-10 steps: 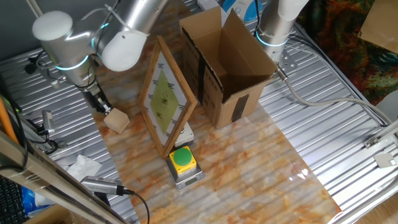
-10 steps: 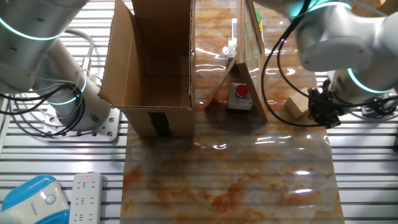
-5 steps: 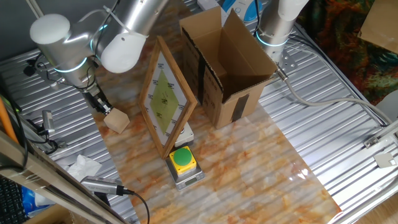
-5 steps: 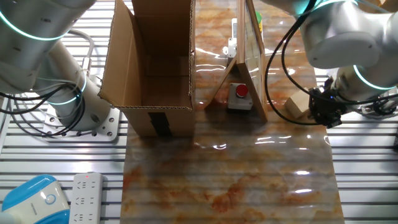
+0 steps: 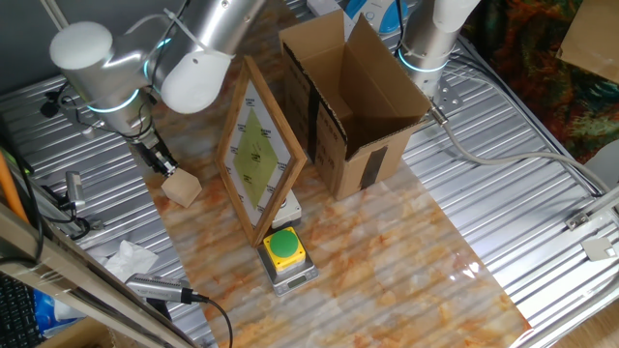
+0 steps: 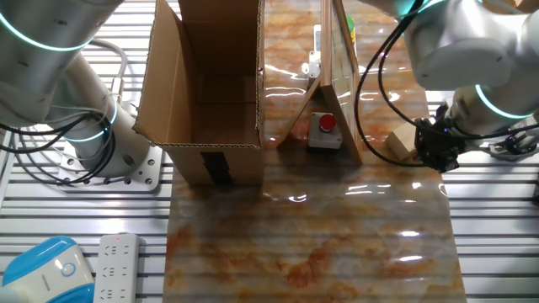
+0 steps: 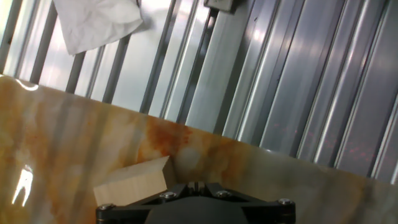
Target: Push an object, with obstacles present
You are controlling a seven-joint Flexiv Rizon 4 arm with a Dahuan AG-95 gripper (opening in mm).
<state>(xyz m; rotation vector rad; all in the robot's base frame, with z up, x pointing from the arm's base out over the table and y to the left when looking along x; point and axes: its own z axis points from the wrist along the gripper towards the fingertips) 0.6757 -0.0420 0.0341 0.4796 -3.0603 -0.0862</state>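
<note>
Gripper [image 5: 164, 170] fingers look pinched together w/ nothing between them, tip touching the wooden cube [image 5: 182, 188] at the marble mat's [image 5: 387, 261] edge, beside the framed board [image 5: 257, 150]. Vs 1 s ago: cube hasn't moved, arm barely shifted.

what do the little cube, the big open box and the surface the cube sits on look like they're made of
Cube: looks like plain unfinished wood, pale tan with faint grain. Box: brown corrugated cardboard, matte, with black tape on its side. Surface: a glossy sheet with an orange-and-cream marble pattern; it reflects light, so perhaps printed vinyl, not stone.
</note>
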